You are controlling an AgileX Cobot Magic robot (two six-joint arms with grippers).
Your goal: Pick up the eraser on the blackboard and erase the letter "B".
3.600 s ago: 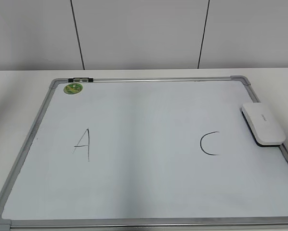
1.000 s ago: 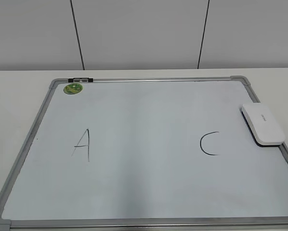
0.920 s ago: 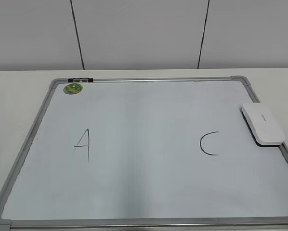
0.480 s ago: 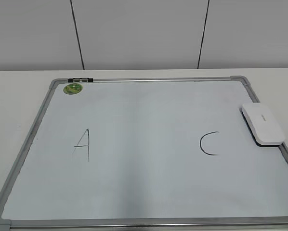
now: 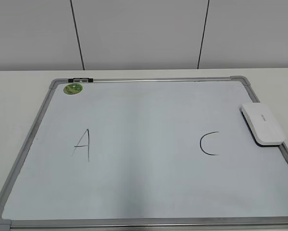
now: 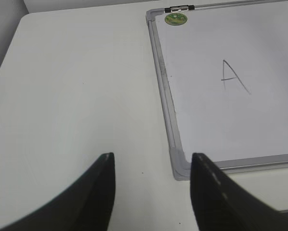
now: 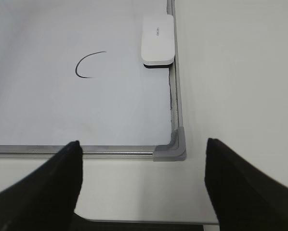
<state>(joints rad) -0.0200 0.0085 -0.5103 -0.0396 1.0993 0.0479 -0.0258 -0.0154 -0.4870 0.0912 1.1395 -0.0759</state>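
Observation:
The blackboard [image 5: 144, 82] lies flat on the table; it also shows in the left wrist view [image 6: 165, 91] and the right wrist view [image 7: 176, 110]. It bears a black "A" [image 5: 82, 144] and a "C" [image 5: 209, 143]; no letter "B" shows between them. The white eraser [image 5: 262, 123] rests at the board's right edge, also in the right wrist view [image 7: 158, 39]. My left gripper [image 6: 152, 161] is open and empty over the table near the board's near-left corner. My right gripper [image 7: 143, 147] is open and empty near the near-right corner. Neither gripper shows in the exterior view.
A small round green magnet [image 5: 72, 88] and a black clip [image 5: 80, 79] sit at the board's far-left corner. The white table [image 6: 76, 96] extends left of the board and to its right [image 7: 235, 86]. A grey panelled wall [image 5: 144, 33] stands behind.

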